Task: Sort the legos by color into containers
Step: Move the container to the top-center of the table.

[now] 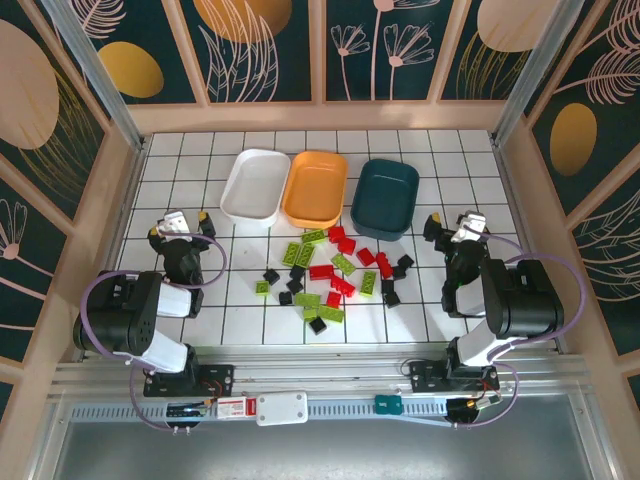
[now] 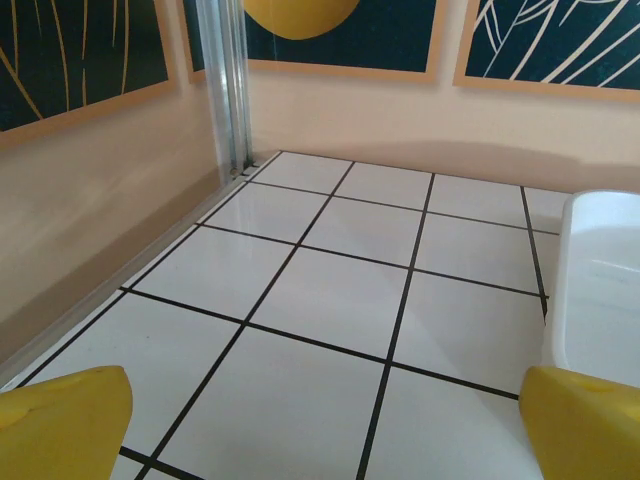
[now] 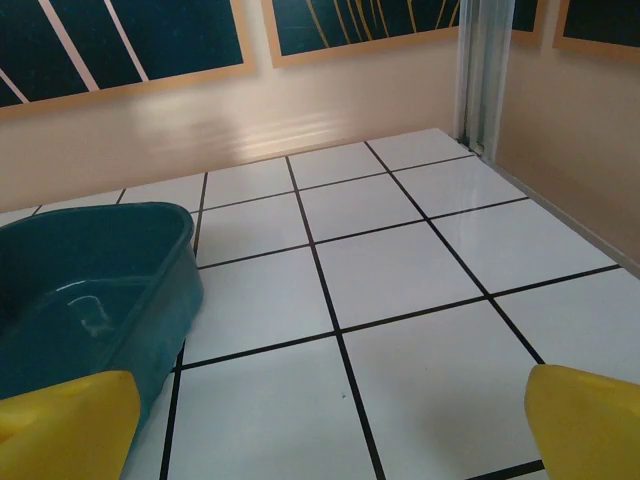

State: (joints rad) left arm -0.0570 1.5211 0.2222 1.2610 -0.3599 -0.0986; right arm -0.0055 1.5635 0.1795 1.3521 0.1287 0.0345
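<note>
Red, lime green and black legos [image 1: 332, 270] lie scattered on the tiled table between the two arms. Behind them stand the white tray [image 1: 255, 186], the orange tray [image 1: 316, 188] and the dark teal tray [image 1: 386, 197], all with nothing inside. My left gripper [image 1: 180, 223] hangs open left of the pile, its yellow fingertips [image 2: 65, 420] wide apart over bare tile, with the white tray's side [image 2: 600, 290] at the right. My right gripper [image 1: 452, 224] is open right of the pile; its fingertips [image 3: 585, 420] frame bare tile beside the teal tray [image 3: 90, 290].
Beige walls [image 1: 120, 190] with metal corner posts [image 2: 225, 85] enclose the tiled table on the left, back and right. Open tile lies around each gripper and in front of the pile, up to the rail at the near edge [image 1: 320, 365].
</note>
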